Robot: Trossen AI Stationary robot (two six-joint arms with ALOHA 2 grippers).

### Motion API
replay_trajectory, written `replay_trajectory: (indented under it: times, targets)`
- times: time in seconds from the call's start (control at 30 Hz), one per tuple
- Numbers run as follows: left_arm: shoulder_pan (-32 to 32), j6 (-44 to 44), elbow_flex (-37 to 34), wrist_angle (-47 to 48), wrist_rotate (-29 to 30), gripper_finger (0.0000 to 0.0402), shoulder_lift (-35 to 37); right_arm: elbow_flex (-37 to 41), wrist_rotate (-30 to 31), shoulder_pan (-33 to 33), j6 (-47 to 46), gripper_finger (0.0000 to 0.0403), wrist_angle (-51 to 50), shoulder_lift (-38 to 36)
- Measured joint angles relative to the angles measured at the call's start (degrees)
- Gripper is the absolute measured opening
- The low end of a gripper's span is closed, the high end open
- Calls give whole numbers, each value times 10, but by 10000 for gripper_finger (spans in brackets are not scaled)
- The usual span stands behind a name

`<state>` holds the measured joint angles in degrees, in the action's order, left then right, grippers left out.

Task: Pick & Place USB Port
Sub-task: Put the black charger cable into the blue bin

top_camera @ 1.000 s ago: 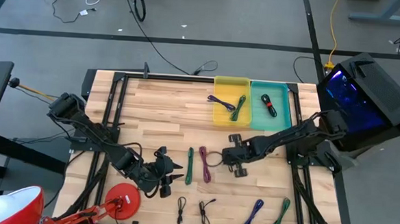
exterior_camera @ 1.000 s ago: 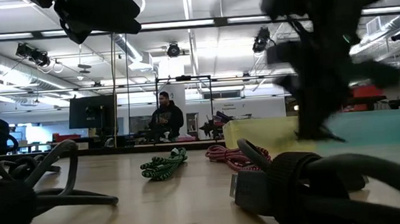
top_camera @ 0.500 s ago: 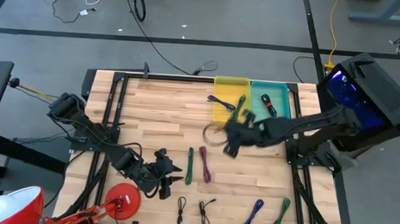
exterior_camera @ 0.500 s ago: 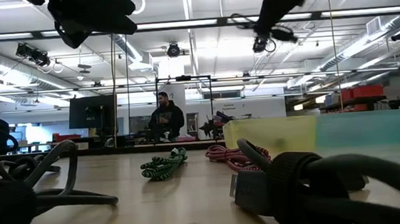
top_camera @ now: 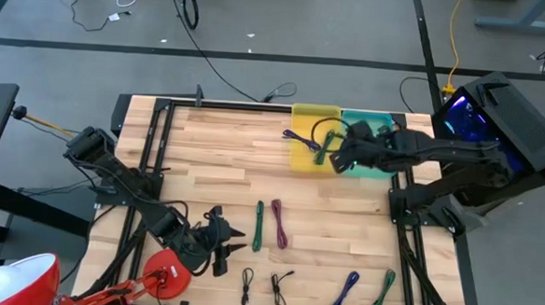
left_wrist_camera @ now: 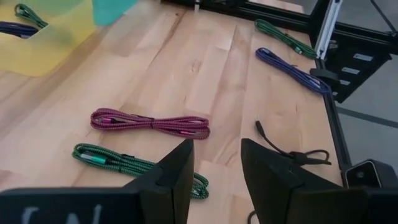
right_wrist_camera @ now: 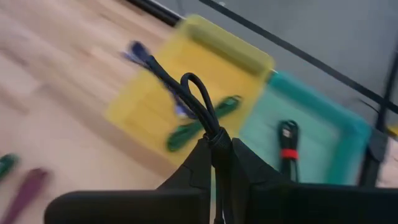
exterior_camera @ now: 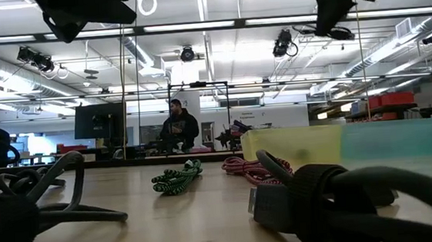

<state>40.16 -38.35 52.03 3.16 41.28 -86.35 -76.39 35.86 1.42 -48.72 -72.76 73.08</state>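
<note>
My right gripper (top_camera: 338,151) hangs high over the yellow bin (top_camera: 302,159) and the teal bin (top_camera: 383,121) at the far right, shut on a black looped cable (right_wrist_camera: 194,96). The yellow bin holds a green cable (right_wrist_camera: 199,124) and a purple one; the teal bin holds a black cable with a red tie (right_wrist_camera: 286,146). My left gripper (left_wrist_camera: 214,165) stands open near the table's front left, above the wood, with nothing between its fingers. Ahead of it lie a magenta cable (left_wrist_camera: 149,122) and a green cable (left_wrist_camera: 124,163), flat on the table. My right gripper pinches the black cable just below its loop (right_wrist_camera: 216,138) between its two fingers (right_wrist_camera: 199,158). The fingers slant downward from above. The cable is lifted clear, and its loop sticks out past the fingertips over the yellow bin.
Along the near edge lie two black cables (top_camera: 246,282) (top_camera: 279,285), a blue one (top_camera: 345,292) and a green one (top_camera: 384,294). A red disc (top_camera: 166,268) sits at the front left. Bare wood stretches across the far left half (top_camera: 226,141).
My right gripper has risen from the table's middle with the black cable and gone toward the far right, ending over the bins; its wrist has rolled on the way. The cable has been lifted clear of the table.
</note>
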Motion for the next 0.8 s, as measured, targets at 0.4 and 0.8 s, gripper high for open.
replay_trajectory:
  times: [0.4, 0.8]
  targets:
    - [-1, 0, 0, 0, -4, 138, 0, 204, -18, 127, 5, 16, 78, -91]
    - [-2, 7, 0, 1, 0, 138, 0, 309, -69, 291, 121, 16, 247, -143]
